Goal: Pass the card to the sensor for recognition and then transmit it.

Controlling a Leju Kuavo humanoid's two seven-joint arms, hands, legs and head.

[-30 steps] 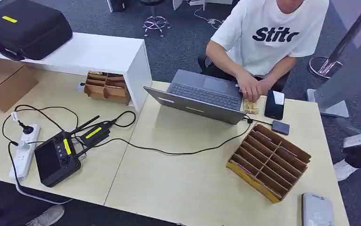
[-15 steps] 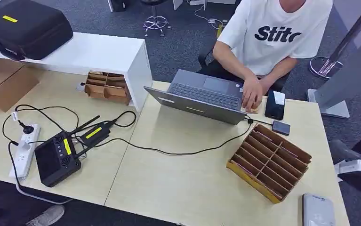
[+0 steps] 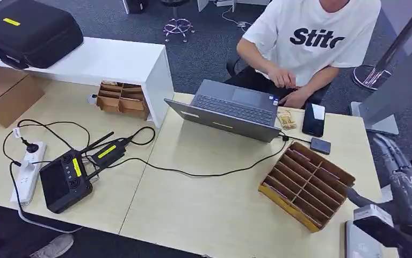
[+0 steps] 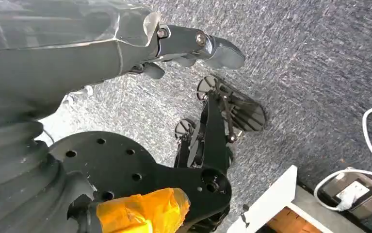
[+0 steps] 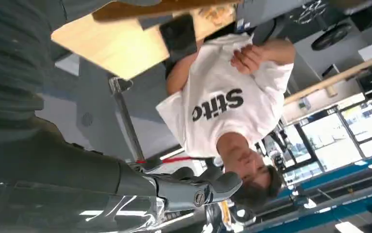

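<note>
Left hand (image 4: 193, 43) is hanging over the carpet, fingers stretched out, gripping nothing. The thin pale-edged cards (image 3: 326, 172) are sitting on edge in the brown cardboard slotted box (image 3: 279, 194), right of centre, long sides running far-left to near-right. They're too faint for detail. Right hand (image 5: 193, 187) is staying loose, empty.

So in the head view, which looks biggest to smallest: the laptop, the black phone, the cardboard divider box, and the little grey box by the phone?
1. Laptop and cardboard divider box: they look about alike, so I won't rank them.
2. Black phone.
3. Little grey box, clearly the smallest.
</note>
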